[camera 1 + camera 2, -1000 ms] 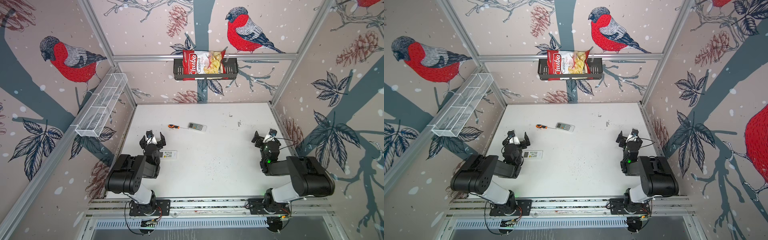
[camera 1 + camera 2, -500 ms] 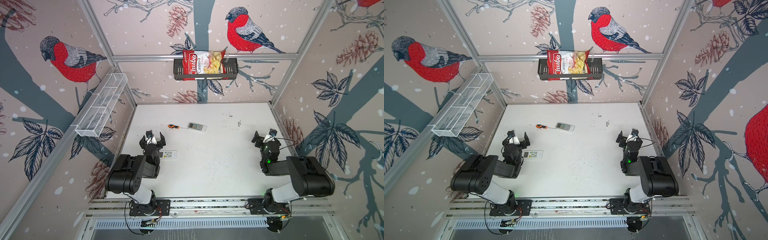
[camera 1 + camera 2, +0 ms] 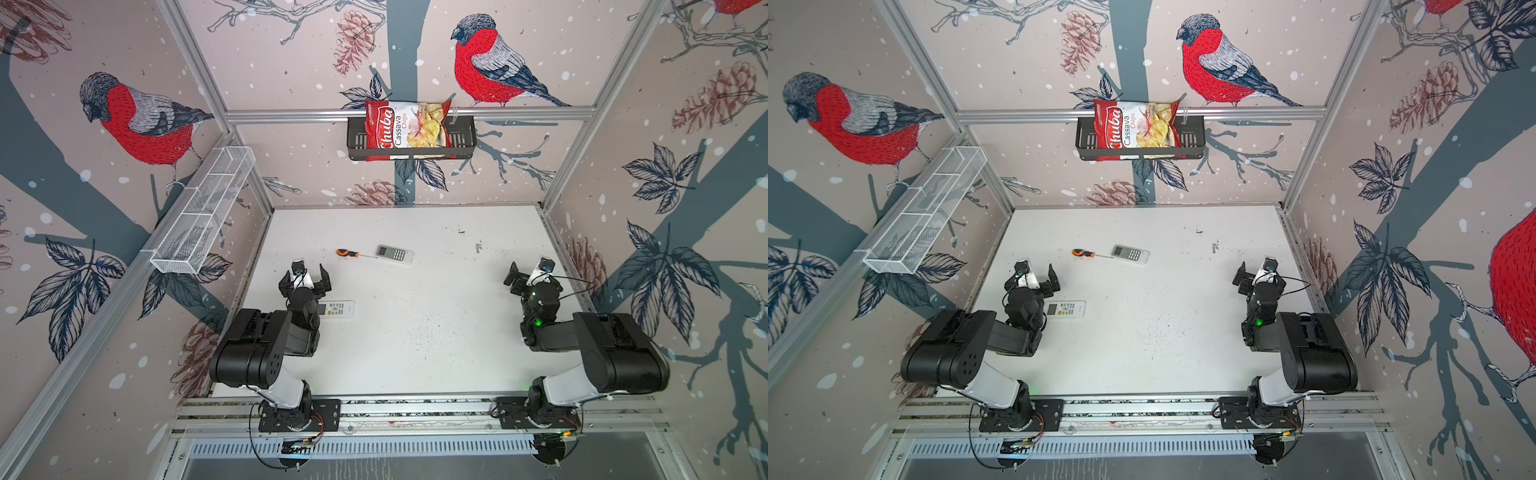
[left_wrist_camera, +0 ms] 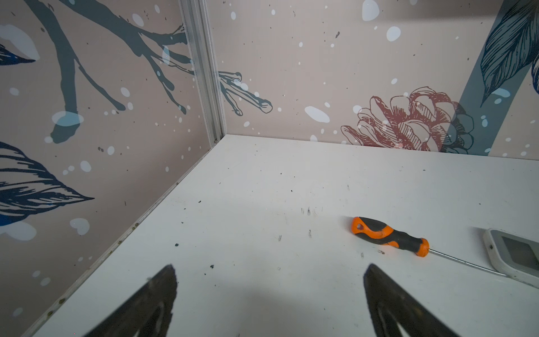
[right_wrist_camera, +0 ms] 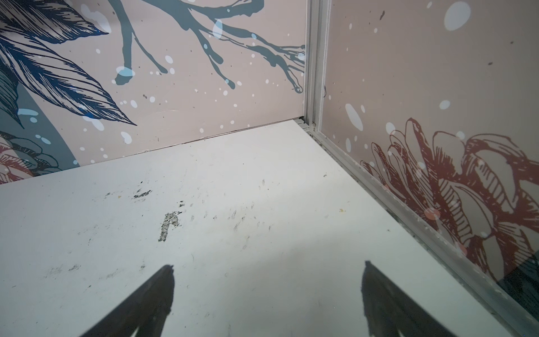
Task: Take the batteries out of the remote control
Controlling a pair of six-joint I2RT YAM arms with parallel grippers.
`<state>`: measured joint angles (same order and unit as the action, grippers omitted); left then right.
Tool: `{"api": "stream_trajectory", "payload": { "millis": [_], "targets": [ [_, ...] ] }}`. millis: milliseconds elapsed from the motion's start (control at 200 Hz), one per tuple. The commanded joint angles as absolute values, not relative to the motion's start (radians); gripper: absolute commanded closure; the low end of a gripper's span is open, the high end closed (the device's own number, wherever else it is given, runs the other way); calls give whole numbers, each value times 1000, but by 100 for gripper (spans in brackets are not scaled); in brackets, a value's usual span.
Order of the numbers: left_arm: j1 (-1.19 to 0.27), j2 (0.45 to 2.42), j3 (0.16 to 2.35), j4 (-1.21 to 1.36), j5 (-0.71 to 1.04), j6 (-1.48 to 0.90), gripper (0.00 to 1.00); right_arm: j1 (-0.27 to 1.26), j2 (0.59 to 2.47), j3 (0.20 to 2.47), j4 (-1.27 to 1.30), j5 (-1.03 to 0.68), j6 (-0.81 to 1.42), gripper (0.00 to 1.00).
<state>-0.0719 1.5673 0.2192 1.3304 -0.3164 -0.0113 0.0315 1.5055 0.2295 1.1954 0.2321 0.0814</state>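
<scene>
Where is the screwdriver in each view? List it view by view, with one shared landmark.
Top view: screwdriver on the table's far half, left of middle.
Top view: same spot.
Left wrist: on the table, whole handle showing.
Right wrist: not in it.
Landmark: far remote at its tip.

From my console, a top view hides the left end of the nearer remote (image 3: 340, 309) under the left arm (image 3: 305, 311); both remotes lie buttons up, backs hidden from me; the left wrist view cuts the farther remote (image 4: 513, 256) at its right edge; I cannot tell whether the screwdriver (image 4: 388, 235) tip touches it; both wrist views crop the gripper fingers (image 4: 157, 294) at the bottom edge.
</scene>
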Motion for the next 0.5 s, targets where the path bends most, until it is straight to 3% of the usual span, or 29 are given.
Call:
{"api": "stream_trajectory", "payload": {
  "millis": [0,130,235,390,495],
  "targets": [
    [-71,1555,226,1326,-301,-5,2,46,1496,229,1213,229,70,1],
    [-80,1451,364,989,-359,-21,2,69,1447,255,1162,316,66,0],
    [-80,1409,548,646,-445,-87,2,89,1393,467,696,395,158,0],
    [-103,1449,800,235,-507,-229,3,112,1426,620,442,341,273,1],
    [-120,1485,963,-60,-569,-461,3,147,1459,677,346,326,320,0]
  ]
}}
